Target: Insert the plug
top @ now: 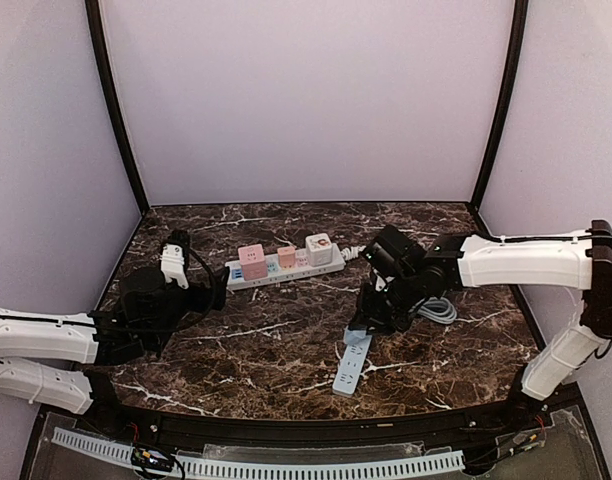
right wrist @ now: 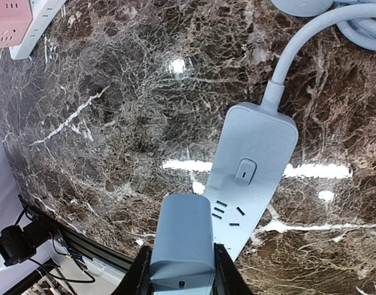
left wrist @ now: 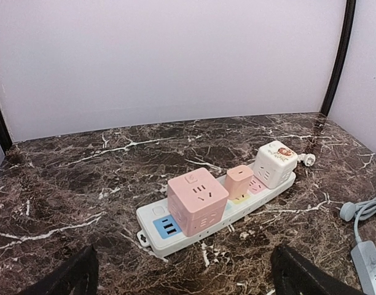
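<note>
Here my right hand (right wrist: pixel 183 270) is clamped on the pale blue boxy plug (right wrist: pixel 183 236), bottom centre of frame, overlapping the pale blue plastic socket strip (right wrist: pixel 255 153) on the dark marble worktop (right wrist: pixel 114 123).

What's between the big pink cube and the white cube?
A smaller pink cube, plugged into the same white strip. The left wrist view shows it best.

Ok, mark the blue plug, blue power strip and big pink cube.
blue plug (right wrist: pixel 182 236): right wrist view, broad face.
blue power strip (right wrist: pixel 255 141): right wrist view, near its switch.
big pink cube (left wrist: pixel 198 189): left wrist view, top face.
</note>
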You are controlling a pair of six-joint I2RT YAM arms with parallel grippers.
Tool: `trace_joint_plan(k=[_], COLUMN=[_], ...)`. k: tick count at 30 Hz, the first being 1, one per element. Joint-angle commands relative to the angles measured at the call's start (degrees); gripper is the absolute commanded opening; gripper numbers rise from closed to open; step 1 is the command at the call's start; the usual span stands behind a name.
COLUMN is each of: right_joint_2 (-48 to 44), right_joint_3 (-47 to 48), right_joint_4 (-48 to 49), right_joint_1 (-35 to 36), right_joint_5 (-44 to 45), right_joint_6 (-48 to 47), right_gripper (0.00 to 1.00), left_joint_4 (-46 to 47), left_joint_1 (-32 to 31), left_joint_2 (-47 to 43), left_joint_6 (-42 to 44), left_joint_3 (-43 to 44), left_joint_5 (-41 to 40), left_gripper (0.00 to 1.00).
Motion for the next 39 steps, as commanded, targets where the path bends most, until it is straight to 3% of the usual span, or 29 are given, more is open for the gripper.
trace_joint_plan(k=[1,11,39], right_joint_2=[1.63,-1.41,3.71], right_joint_3=[2.99,-0.65,2.07], right_joint_4=[-3.57,-4.12,-6.17], right_joint_1=[0.98,3.47,3.57], right_joint_5=[0.51,2.12,5.49], right_joint_6=[3.62,8.03,6.02], right_gripper=[0.0,0.0,0.0], left_joint_4=[0.91,0.44,0.15], left_joint_1=[0.77,1.02,1.03], left_joint_2=[-0.74,-0.44,-1.21], left_joint_6=[0.59,-0.23,-0.52], left_joint_3=[-0.7,-0.31,-0.67], left_joint_5=[-0.32,0.64,1.07], left_gripper=[0.97,0.97,0.95])
